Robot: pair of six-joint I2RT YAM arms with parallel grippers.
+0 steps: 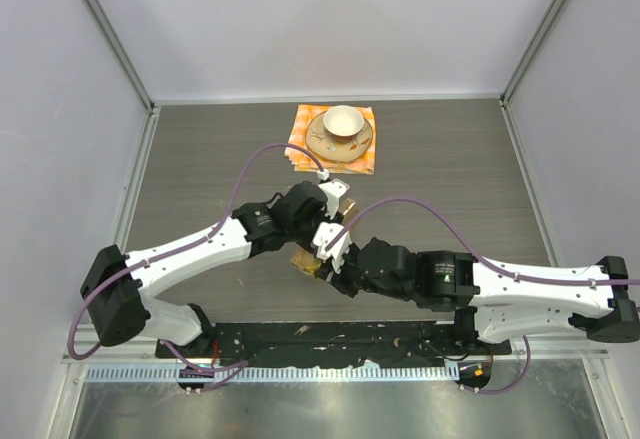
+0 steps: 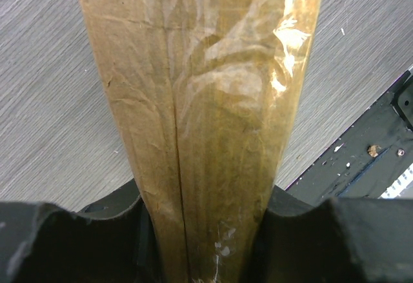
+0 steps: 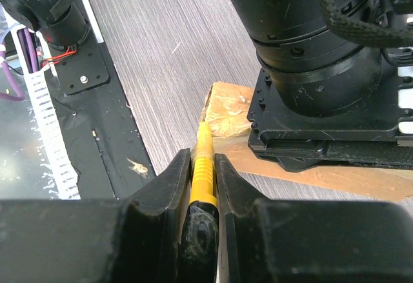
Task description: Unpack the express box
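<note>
The express box (image 2: 206, 102) is a flat brown cardboard box with shiny tape over its seam. My left gripper (image 2: 203, 231) is shut on it, with black fingers (image 2: 77, 244) pressed to both sides. From the top, the left gripper (image 1: 335, 197) and right gripper (image 1: 327, 246) meet over the box (image 1: 303, 260), which is mostly hidden below them. My right gripper (image 3: 203, 160) is shut on a yellow utility knife (image 3: 205, 142). The knife tip touches the taped corner of the box (image 3: 229, 112), just beside the left gripper's black body (image 3: 322, 70).
A bowl on a plate (image 1: 340, 125) sits on an orange checkered cloth (image 1: 300, 155) at the back middle of the table. The black base plate (image 1: 350, 339) runs along the near edge, close to the box. Grey walls close in the sides and back.
</note>
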